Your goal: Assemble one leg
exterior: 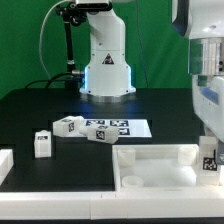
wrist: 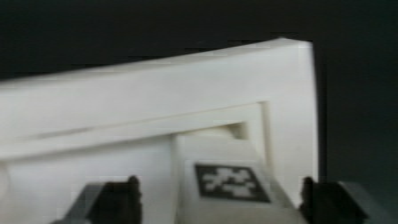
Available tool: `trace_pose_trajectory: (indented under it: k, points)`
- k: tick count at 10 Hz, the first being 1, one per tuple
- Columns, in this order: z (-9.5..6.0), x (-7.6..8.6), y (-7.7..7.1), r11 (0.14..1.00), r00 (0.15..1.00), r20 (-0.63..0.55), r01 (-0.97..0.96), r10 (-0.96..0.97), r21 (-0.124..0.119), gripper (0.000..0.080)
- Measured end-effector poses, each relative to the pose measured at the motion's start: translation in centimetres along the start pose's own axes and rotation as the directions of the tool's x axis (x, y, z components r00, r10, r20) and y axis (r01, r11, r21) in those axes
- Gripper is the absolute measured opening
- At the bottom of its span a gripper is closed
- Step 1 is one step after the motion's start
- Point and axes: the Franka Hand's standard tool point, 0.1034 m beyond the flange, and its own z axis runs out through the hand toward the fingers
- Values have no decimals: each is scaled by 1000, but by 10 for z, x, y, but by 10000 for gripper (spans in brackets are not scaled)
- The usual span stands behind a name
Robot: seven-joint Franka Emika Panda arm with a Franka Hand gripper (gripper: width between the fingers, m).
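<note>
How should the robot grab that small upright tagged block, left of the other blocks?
Probably from straight above. The leg stands upright on the table with space around it and its top free. Close the fingers on two opposite flat sides, near the top.

Tray panel [exterior: 160,165] on the bench [exterior: 40,105] at the exterior view's right, one leg [exterior: 209,157] standing at its right edge under the end effector [exterior: 210,135], marker board [exterior: 122,128] behind it, three legs [exterior: 68,126] further left.
</note>
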Motion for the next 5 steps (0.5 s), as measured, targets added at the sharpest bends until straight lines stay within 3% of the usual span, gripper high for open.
trace_pose_trajectory:
  k: [1, 3, 5]
  points:
    - [-2, 4, -3, 978, 978, -2, 207, -207, -5, 610]
    - [-2, 11, -5, 856, 856, -6, 517, -517, -3, 637]
    - [-2, 11, -5, 808, 808, -9, 589, -589, -7, 647]
